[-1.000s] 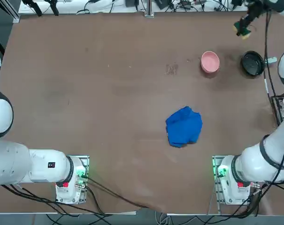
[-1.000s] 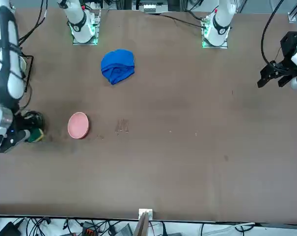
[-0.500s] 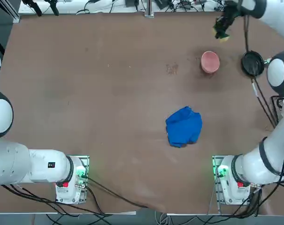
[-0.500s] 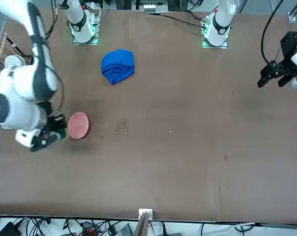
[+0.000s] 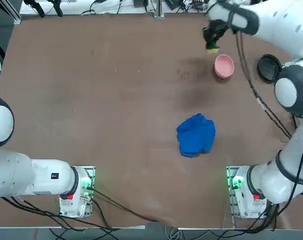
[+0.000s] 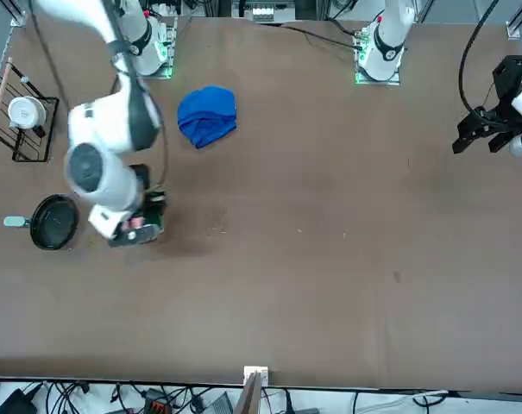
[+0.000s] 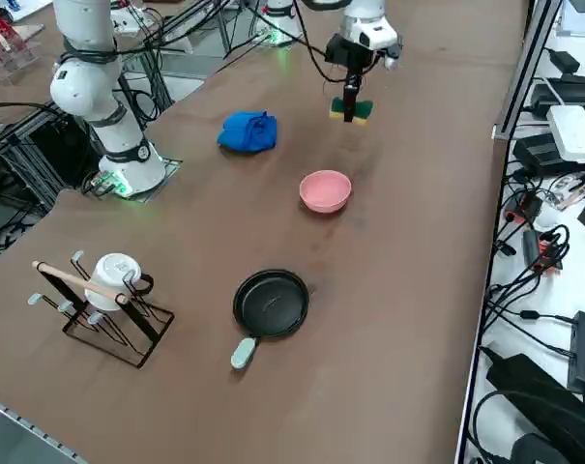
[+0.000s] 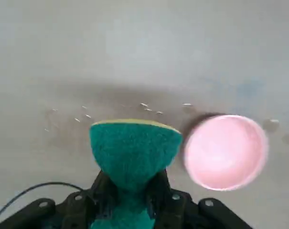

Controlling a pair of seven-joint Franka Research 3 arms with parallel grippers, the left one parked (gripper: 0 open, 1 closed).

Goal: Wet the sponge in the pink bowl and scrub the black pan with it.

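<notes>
1. Nearest the robot's base: a crumpled blue cloth (image 5: 196, 135) lies mid-table, well apart from the work and not involved.
2. Right side of the table: a small round black frying pan with a short pale mint-green handle (image 7: 270, 304) sits empty on the brown tabletop (image 5: 106, 100). A wire rack holding a white mug (image 7: 106, 300) stands further off toward the table's edge.
3. Between pan and gripper: a small round pale-pink bowl (image 5: 224, 66) stands upright, near the pan but not touching it. Whether it holds water cannot be told.
4. Farthest out: the right gripper (image 7: 351, 104) hangs in the air, pointing down, its fingers clenched on a small rectangular sponge, dark green on top with a yellow layer beneath (image 8: 133, 148). The wrist view shows the green face bulging out past the fingertips, so the grip looks firm.
5. Position: the sponge is airborne, just beside the bowl and offset from it, not over its opening. The overhead view agrees (image 5: 212, 46).
6. Judgement: the step in hand is setting the sponge down on the table, not yet done. To do it well, keep the sponge clear of the bowl before lowering, descend straight, and press lightly; the bowl looks light and a push on the rim could tip or slide it.
7. Keep the grip closed until the sponge rests on the table.
</notes>
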